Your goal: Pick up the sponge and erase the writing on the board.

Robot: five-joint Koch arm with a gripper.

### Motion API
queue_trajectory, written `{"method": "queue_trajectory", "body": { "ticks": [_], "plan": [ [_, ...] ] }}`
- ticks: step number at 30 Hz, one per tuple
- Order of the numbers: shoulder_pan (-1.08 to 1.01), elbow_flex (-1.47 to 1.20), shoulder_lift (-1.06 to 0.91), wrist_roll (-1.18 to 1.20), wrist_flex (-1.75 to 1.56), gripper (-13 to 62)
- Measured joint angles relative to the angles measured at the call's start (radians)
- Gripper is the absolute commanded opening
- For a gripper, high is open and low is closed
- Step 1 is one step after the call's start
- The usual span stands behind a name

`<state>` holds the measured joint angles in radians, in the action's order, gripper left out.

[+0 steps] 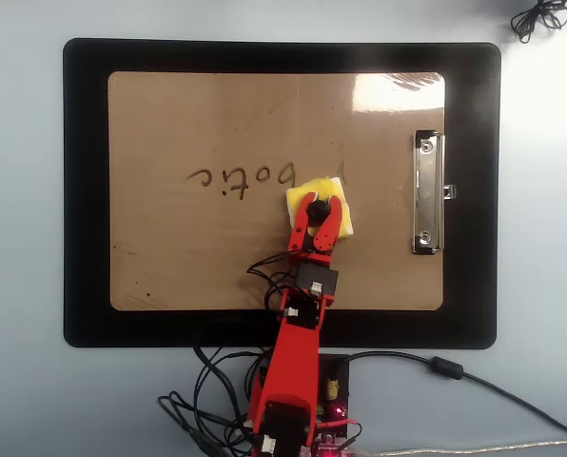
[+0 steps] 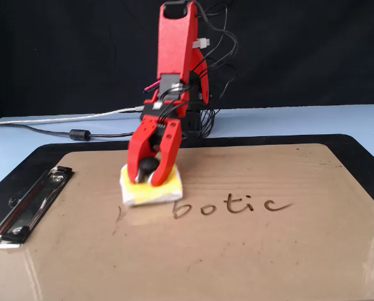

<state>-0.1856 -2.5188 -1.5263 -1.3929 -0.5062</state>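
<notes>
- Biggest risk I can see: the gripper only has the sponge by its little black knob, so if it drags sideways with too much down-force the foam could twist or pop out of the pinch. Looks like a pretty small thing to be hanging on to.
- Other risk: pressing too lightly and skating over the writing without actually wiping it. Only "botic" reads clearly, plus a faint leftover stroke near the clip-side end of the word.
- The pad could also pass just beside the line of letters, since in the overhead view it sits a bit toward the arm-side edge of the board compared to the letters.
- Jaws: clenched on the knob, one finger on each side of it, with the yellow pad spread underneath and sticking out past both tips.
- Sponge location: flat on the board, roughly mid-board, between the "b" end of the word and the metal clip, well clear of the clip itself.
- The black mat under the board isn't in play; the sponge is nowhere near the board's edges.
</notes>
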Motion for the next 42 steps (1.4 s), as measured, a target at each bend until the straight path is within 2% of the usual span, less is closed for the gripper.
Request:
{"method": "queue_trajectory", "body": {
  "ticks": [2, 5, 7, 13, 19, 22, 25, 27, 30, 32, 35, 38, 40, 42],
  "plan": [
    [-0.026, 0.061, 0.038, 0.002, 0.008, -8.0],
    [-0.092, 0.291, 0.216, 0.003, -0.002, -8.0],
    [-0.112, 0.33, 0.281, 0.003, -0.008, -8.0],
    [-0.183, 0.173, 0.141, 0.006, -0.003, -8.0],
    [-0.187, 0.448, 0.379, 0.026, -0.011, -8.0],
    [-0.187, 0.374, 0.304, 0.028, -0.012, -8.0],
    [-0.175, 0.121, 0.123, 0.028, -0.009, -8.0],
    [-0.161, 0.141, 0.115, 0.029, 0.0, -8.0],
    [-0.098, 0.304, 0.258, 0.031, 0.005, -8.0],
    [-0.083, 0.522, 0.417, 0.029, 0.003, -8.0],
    [-0.074, 0.575, 0.485, 0.028, 0.0, -8.0],
    [-0.052, 0.426, 0.364, 0.005, -0.005, -8.0],
    [-0.049, 0.184, 0.179, 0.002, 0.0, -8.0],
    [-0.02, 0.083, 0.075, -0.002, 0.008, -8.0]
  ]
}}
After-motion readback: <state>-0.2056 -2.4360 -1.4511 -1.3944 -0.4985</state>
